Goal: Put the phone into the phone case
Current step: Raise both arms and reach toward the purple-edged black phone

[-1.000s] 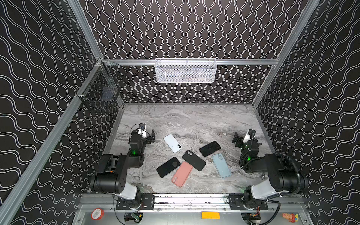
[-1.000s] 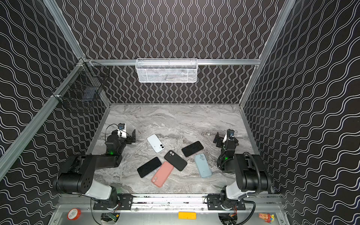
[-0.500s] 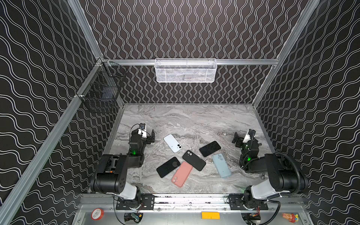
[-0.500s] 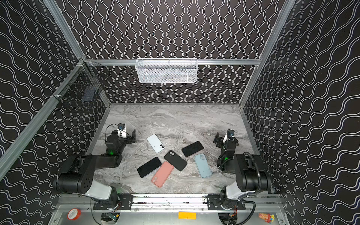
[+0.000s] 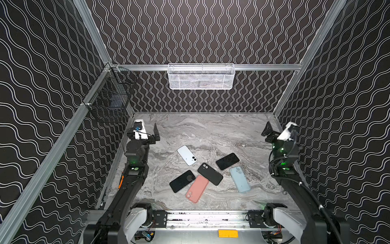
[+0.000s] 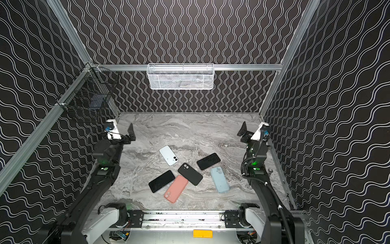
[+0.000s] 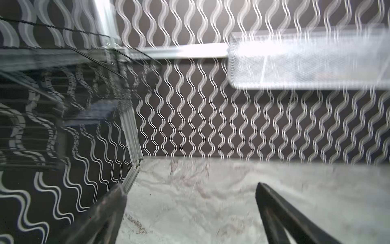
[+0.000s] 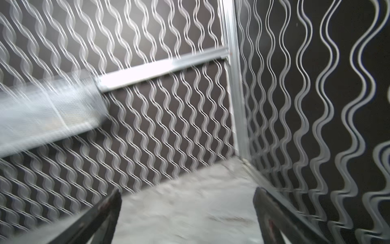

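Nothing is held yet, so the task is at its first step: choosing a phone and reaching for it. The left fingers (image 5: pixel 155 129) hover by the left edge of the bench (image 5: pixel 211 131) and the right fingers (image 5: pixel 267 128) by its right edge. Both pairs are spread wide, empty and aimed at the back wall.

The things lie in a loose cluster between the middle and the front edge:
- a white phone (image 5: pixel 186 155), back up
- a right black phone (image 5: pixel 227 161), screen up
- a front black phone (image 5: pixel 182 181), screen up
- what look like three cases: a black case (image 5: pixel 210 173), a pink case (image 5: pixel 197 188) and a blue case (image 5: pixel 240 179)

The pink case touches the black case and the front black phone. I cannot tell whether the cases lie open side up.

Next, I judge, one arm must come down on a phone lying clear, likely the white one, and grip its long edges. The other arm would steady the blue case, which lies freest.
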Action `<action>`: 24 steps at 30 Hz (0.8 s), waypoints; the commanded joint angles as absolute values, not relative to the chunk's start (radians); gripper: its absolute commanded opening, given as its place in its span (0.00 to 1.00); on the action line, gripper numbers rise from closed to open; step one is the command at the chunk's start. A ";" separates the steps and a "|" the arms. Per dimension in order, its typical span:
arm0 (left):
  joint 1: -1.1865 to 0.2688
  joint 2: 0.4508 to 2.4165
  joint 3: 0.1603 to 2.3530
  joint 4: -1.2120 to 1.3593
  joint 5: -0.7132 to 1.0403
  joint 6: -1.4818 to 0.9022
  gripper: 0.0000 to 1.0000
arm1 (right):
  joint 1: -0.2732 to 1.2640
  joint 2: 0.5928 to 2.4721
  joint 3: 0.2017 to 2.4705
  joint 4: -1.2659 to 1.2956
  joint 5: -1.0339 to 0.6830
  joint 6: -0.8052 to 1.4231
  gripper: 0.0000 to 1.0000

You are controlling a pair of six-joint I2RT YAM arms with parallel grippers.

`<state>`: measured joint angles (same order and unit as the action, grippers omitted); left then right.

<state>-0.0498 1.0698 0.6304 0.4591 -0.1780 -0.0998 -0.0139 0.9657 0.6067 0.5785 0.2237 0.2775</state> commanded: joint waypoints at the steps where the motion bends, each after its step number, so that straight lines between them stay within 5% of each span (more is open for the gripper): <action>1: -0.048 1.020 0.735 0.144 -0.322 -0.481 0.99 | -0.025 0.908 0.726 0.229 0.212 0.697 0.99; 6: -0.047 0.994 0.813 -0.066 -0.267 -0.649 0.99 | -0.031 0.866 0.813 0.157 -0.032 0.664 0.99; 12: -0.100 0.936 0.798 -0.159 -0.043 -0.582 0.99 | -0.024 0.943 0.984 -0.150 -0.115 0.601 0.99; 18: -0.345 1.046 0.924 -0.559 -0.038 -0.468 0.90 | 0.165 1.045 1.115 -0.430 -0.057 0.548 0.99; 24: -0.678 1.047 0.859 -0.800 -0.099 -0.556 0.90 | 0.414 1.094 1.006 -0.529 0.048 0.574 0.99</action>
<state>-0.5869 1.0565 0.8848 -0.6258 -0.0673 -0.5179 0.3767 1.0782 1.0512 -0.4164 -0.0208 0.5568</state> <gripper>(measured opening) 0.891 0.994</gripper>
